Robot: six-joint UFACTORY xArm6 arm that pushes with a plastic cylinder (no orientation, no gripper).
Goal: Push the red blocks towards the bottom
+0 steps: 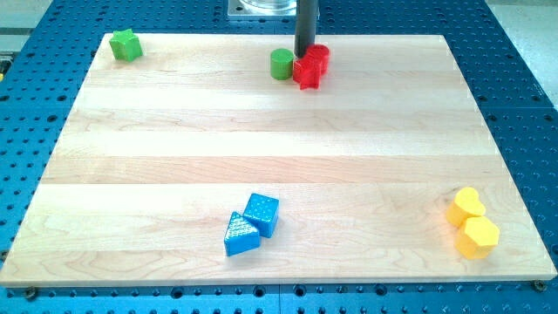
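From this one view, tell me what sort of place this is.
Probably a robotics lab bench: a wooden board on a blue perforated table, with my tip beside the red blocks.

The scene is covered by a single view, taken from above the wooden board (pixel 279 148) at its bottom edge and tilted toward its top. The whole board is framed, apparently from moderate range.

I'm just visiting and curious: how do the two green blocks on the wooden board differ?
The green star-shaped block sits alone at the view's top left corner; the green round cylinder block stands near the top middle, right beside the red blocks. The star has pointed edges; the cylinder is smooth. My tip is close to the cylinder, far from the star. Both share the same green colour and similar size.
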